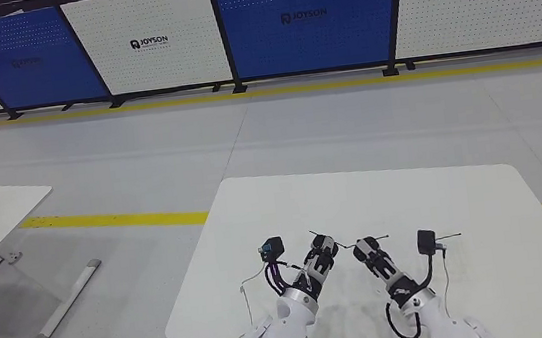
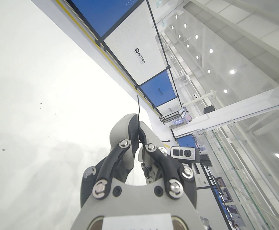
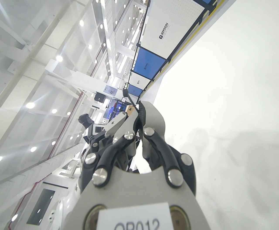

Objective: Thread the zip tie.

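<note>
Over the white bench (image 1: 374,192), the thin tail of the zip tie (image 2: 138,104) is pinched between the pressed-together fingers of the left tool (image 2: 138,121). Just beside it, the head end is pinched by the right tool (image 3: 136,109).

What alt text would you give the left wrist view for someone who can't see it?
The left tool is shut on a thin black zip tie whose end pokes past its tips, over a white table. Blue and white panels stand behind.
</note>
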Tool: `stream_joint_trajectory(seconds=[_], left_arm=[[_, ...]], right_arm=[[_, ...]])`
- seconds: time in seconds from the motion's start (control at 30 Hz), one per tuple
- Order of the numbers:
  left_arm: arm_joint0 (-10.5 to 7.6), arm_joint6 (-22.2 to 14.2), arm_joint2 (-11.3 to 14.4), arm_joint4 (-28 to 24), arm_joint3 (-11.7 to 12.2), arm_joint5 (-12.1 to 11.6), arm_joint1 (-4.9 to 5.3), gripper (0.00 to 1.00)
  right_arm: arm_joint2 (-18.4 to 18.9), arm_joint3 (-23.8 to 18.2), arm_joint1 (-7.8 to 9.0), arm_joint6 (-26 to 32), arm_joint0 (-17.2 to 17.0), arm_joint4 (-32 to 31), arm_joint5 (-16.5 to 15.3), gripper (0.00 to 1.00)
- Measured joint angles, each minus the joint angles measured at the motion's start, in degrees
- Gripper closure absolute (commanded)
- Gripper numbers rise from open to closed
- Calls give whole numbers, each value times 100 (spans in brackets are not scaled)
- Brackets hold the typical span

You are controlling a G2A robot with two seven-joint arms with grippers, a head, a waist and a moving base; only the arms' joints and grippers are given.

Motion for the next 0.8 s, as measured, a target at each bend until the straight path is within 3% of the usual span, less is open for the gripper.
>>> stream_joint_trajectory(seconds=[0.8], left_arm=[[0,0,0,0,0,0,0,100]], right_arm=[[78,-2,-48,13,-62,-64,0,100]])
